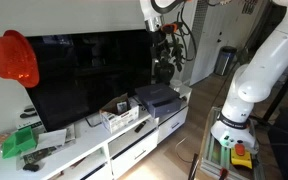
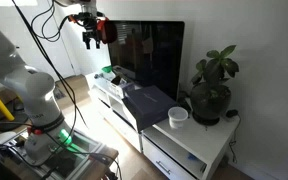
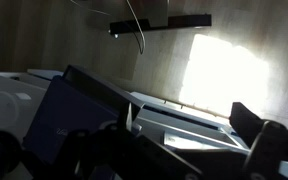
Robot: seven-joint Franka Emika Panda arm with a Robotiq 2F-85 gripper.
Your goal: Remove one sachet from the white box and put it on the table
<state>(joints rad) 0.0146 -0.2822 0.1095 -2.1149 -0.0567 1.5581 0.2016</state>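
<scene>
Against the pale wall, a long white table (image 1: pixel 134 152) carries a big dark television (image 1: pixel 89 75), and in an exterior view you see a red hat (image 1: pixel 13 57) hung on its upper corner. On the table top, in front of the screen, sits the white box (image 1: pixel 122 120), open at the top. A dark grey box (image 1: pixel 156 97) stands just beside it, on the side nearer the robot's base. A green packet (image 1: pixel 19 143) lies well apart, toward the end below the hat.

Inside the white box you can make out a grey-white packet, probably the sachet (image 1: pixel 116 107), though it is too small to be sure. Which way it points and how its long axis runs cannot be told. The white box itself lies with its long side along the table's front edge.

Your pincer (image 1: pixel 164 55) hangs high by the television's upper edge, clear of everything. The white box and the sachet lie below it and off to the side, well apart from it. In the wrist view the pincer (image 3: pixel 139 150) shows dark fingers (image 3: pixel 269 145) spread wide with nothing between them.

In an exterior view the pincer (image 2: pixel 92 40) is again high up, and a potted plant (image 2: pixel 212 90) and a white cup (image 2: pixel 178 117) stand at the table's end.
</scene>
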